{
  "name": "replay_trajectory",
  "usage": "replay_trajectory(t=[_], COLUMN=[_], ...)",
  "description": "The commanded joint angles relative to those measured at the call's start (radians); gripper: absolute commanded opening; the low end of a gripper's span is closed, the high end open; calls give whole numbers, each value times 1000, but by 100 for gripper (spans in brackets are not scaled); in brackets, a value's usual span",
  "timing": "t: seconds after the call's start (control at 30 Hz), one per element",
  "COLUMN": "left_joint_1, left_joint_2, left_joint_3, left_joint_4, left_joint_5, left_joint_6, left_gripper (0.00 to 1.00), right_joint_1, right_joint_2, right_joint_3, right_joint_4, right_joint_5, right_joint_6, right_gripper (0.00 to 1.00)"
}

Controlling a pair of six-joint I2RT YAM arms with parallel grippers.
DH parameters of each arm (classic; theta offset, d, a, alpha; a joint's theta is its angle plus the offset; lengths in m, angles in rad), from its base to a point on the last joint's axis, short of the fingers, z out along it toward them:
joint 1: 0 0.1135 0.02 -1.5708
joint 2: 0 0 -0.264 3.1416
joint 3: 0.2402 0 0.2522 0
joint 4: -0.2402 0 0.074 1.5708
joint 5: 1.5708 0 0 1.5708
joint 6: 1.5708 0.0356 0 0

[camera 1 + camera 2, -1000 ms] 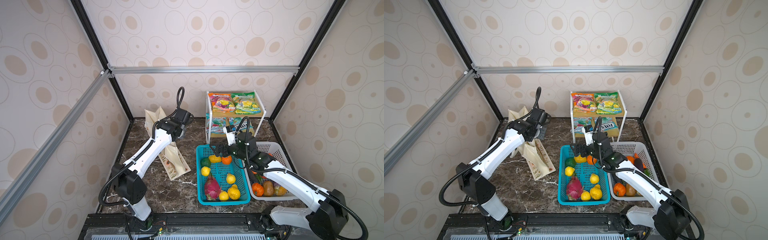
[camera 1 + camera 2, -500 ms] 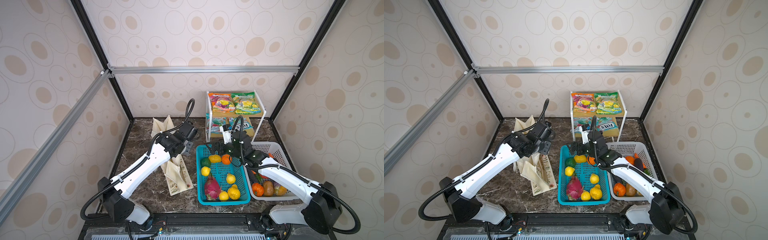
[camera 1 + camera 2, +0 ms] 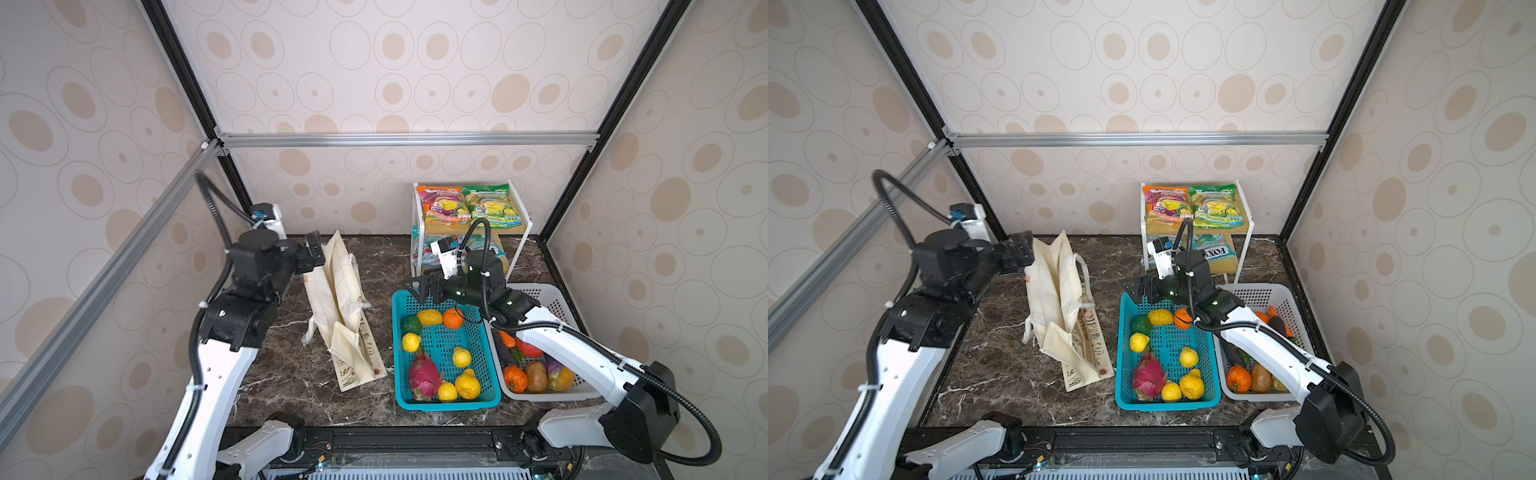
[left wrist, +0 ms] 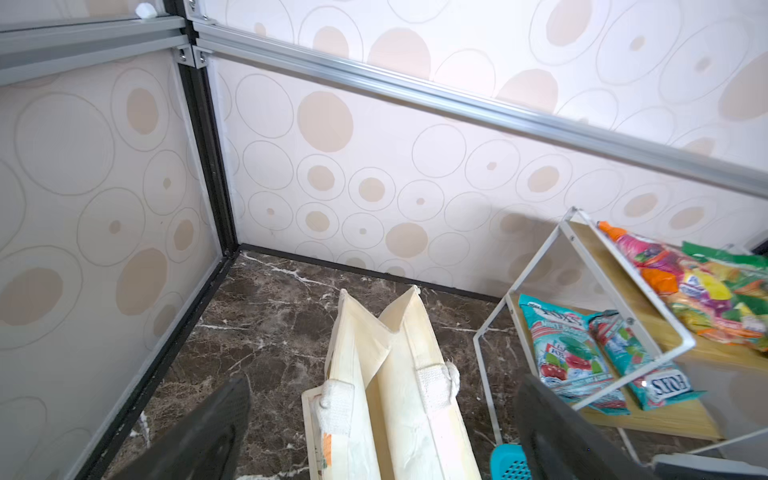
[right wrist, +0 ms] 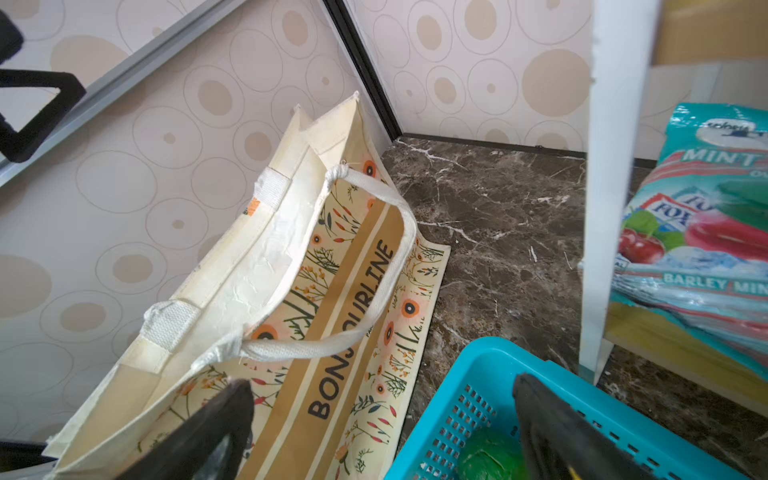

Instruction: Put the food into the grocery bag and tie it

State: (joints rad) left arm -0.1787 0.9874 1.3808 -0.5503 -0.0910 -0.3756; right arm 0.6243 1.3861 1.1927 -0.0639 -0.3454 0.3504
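Left gripper (image 3: 314, 252) sat at the grocery bag's (image 3: 337, 300) 10 o'clock, just beside its top edge, jaws apart and nothing held. In the left wrist view both fingers (image 4: 195, 436) flanked the bag mouth without touching it. The bag stood slumped on the table (image 3: 286, 378) at roughly 9 o'clock from the table centre in both top views, mouth open, one white rope handle (image 5: 390, 266) drooping over the printed side. Right gripper (image 3: 419, 287) hovered over the 12 o'clock rim of the teal basket (image 3: 446, 405), jaws apart, empty. The food was not in the bag. Dragon fruit (image 3: 423, 376) lay at the basket's 6 o'clock end with yellow lumpy fruits (image 3: 468, 385) beside it and more (image 3: 429, 317) up at the 12 o'clock end. The orange snack packet (image 3: 443, 204) and the green snack packet (image 3: 493, 206) lay side by side on the top shelf of the white rack (image 3: 415, 232), at 1 o'clock on the table. Teal packets (image 3: 1215, 250) lay on the rack's lower shelf. The white basket (image 3: 552, 395) touched the teal one at its 3 o'clock. A dark eggplant (image 3: 1277, 326) lay in it, partly hidden by the right arm.
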Motion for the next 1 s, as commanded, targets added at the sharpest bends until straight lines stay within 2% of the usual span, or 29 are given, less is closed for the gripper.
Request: replay_trajectory(t=[0.0,0.13,0.27,0.47,0.6,0.7,0.73,0.77,0.83,0.9,0.97], left_joint_1=[80,115,116,117,116,116,115,116,117,117,117], left_joint_2=[-5,-62,-63,-55,-27,-4,4,5,7,15,26], left_joint_3=[-126,-272,-370,-463,-460,-439,-428,-420,-392,-348,-299], left_joint_4=[30,86,112,184,197,179,171,166,153,130,100], left_joint_5=[167,137,109,202,251,249,241,230,200,167,128], left_joint_6=[-39,-50,-46,-32,-10,11,17,21,33,50,69], left_gripper=[99,99,97,76,42,5,0,0,0,0,0], right_joint_1=[35,102,159,213,239,259,264,269,276,278,278], right_joint_2=[70,139,253,438,546,602,619,634,649,643,620], right_joint_3=[95,159,298,515,632,701,724,748,780,791,785], right_joint_4=[-138,-150,-226,-344,-385,-390,-396,-405,-429,-454,-481], right_joint_5=[10,64,97,123,125,109,105,106,140,197,269], right_joint_6=[-47,-63,-49,-20,-7,-5,-7,-7,-9,-14,-26], right_gripper=[100,100,99,96,89,75,65,53,36,25,6])
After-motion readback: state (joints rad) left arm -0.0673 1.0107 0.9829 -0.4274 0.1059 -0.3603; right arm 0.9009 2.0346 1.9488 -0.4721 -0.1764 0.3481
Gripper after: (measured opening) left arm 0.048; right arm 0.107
